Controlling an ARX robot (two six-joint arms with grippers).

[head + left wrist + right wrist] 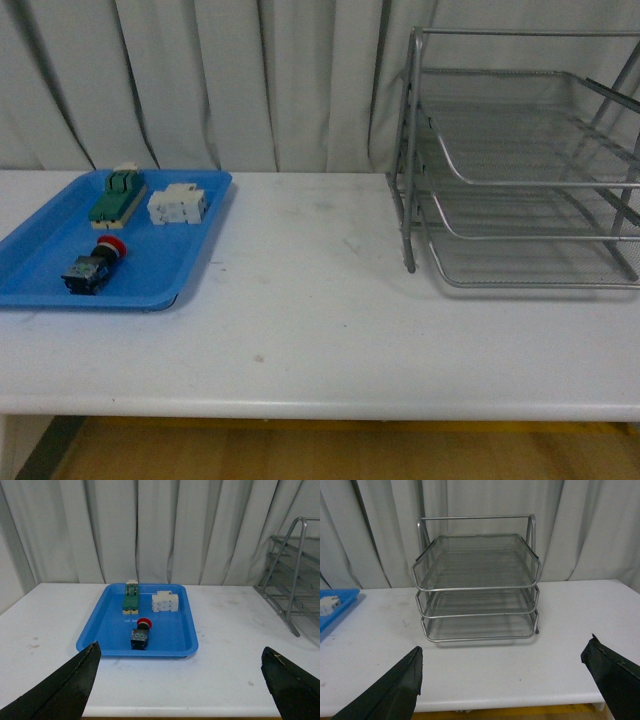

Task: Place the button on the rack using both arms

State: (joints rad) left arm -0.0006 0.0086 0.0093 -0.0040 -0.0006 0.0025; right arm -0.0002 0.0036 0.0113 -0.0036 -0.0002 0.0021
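The button (93,266) (140,634), red cap on a black-and-blue body, lies on its side in the blue tray (185,275) (102,625) at the table's left. The silver wire-mesh rack (520,170) (477,587) stands at the right with three empty tiers. Neither arm shows in the front view. My left gripper (180,687) hangs open near the table's front edge, well short of the tray, nothing between its fingers. My right gripper (505,687) is open too, facing the rack from a distance.
A green-and-cream block (118,195) (131,600) and a white block (178,205) (165,602) lie at the back of the blue tray. Grey curtains (200,80) close off the back. The white table (320,330) runs between tray and rack.
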